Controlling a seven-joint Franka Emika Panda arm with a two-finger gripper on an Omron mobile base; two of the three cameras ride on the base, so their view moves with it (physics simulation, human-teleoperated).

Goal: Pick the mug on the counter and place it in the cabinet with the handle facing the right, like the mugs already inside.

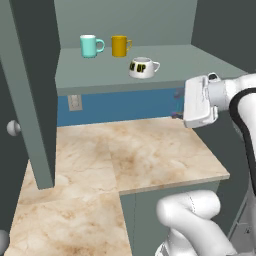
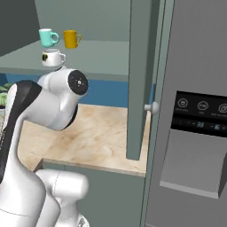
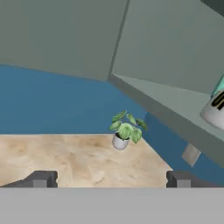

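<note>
Already the white mug point(image 1: 143, 67) sits on the cabinet point(image 1: 165, 62) shelf, near the front edge, upright, its handle point(image 1: 155, 65) pointing right in the left base view. Behind it stand the teal mug point(image 1: 90, 46) and the yellow mug point(image 1: 120, 45), side by side, handles also right; white mug is apart from both, fwd and to the right of them. Right base view has the same three: white mug point(image 2: 52, 57) in front, teal point(image 2: 47, 37) and yellow point(image 2: 71, 38) behind. Gripper point(image 3: 112, 178) is off the mug, holding nothing; jaws spread wide, one fingertip point(image 3: 40, 179) at each side of the hand view w/ bare counter point(image 3: 78, 157) between them. In the left base view the hand point(image 1: 199, 101) hangs over the counter point(image 1: 150, 150) below shelf level, to the right of the mug and well apart from it. Hand view also shows a small potted plant point(image 3: 125, 130) on the counter by the blue back wall point(image 3: 52, 105), an outlet point(image 3: 190, 154) on that wall, and a bit of the white mug point(image 3: 215, 111) at the right edge on the shelf. Cabinet door point(image 1: 30, 90) is open, round knob point(image 1: 13, 128) at its edge. Fridge point(image 2: 195, 115) w/ a dispenser panel fills the right side of the right base view.
</note>
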